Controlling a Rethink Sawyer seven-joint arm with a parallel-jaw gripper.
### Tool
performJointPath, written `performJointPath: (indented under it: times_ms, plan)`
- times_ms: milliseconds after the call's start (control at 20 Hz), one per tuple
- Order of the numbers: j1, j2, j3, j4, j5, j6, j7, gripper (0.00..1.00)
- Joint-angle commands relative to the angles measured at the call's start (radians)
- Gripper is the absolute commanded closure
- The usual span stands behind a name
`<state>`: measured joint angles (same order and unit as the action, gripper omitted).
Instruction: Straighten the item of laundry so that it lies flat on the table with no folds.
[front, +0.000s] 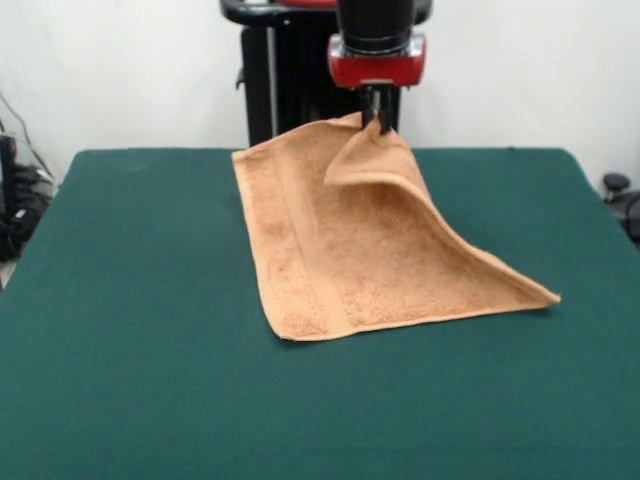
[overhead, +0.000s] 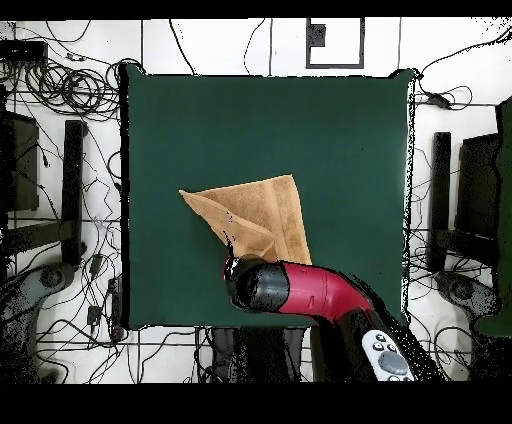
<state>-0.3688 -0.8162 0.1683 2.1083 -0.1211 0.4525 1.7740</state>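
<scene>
The tan-orange terry towel (front: 350, 250) lies on the dark green table (front: 130, 330), mostly spread out, with one far corner lifted and curled over. My gripper (front: 380, 122) is shut on that raised corner at the table's far side, holding it above the surface so the cloth slopes down from it to the right-hand near corner. In the overhead view the towel (overhead: 265, 210) sits left of centre, and the gripper (overhead: 232, 262) is at its lower edge under the red and black arm. The white label is not visible.
The robot's black pedestal (front: 280, 80) stands behind the table's far edge. In the overhead view, cables and black stands (overhead: 70, 180) lie on the floor around the table (overhead: 340, 130). Green tabletop surrounds the towel on all sides.
</scene>
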Motion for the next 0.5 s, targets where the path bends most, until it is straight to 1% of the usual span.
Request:
performJointPath:
  times_ms: [50, 500]
  plan:
    - [-0.025, 0.107, 0.085, 0.006, 0.03, -0.09, 0.104, 1.0]
    - [-0.012, 0.132, 0.067, -0.037, -0.006, -0.112, 0.095, 1.0]
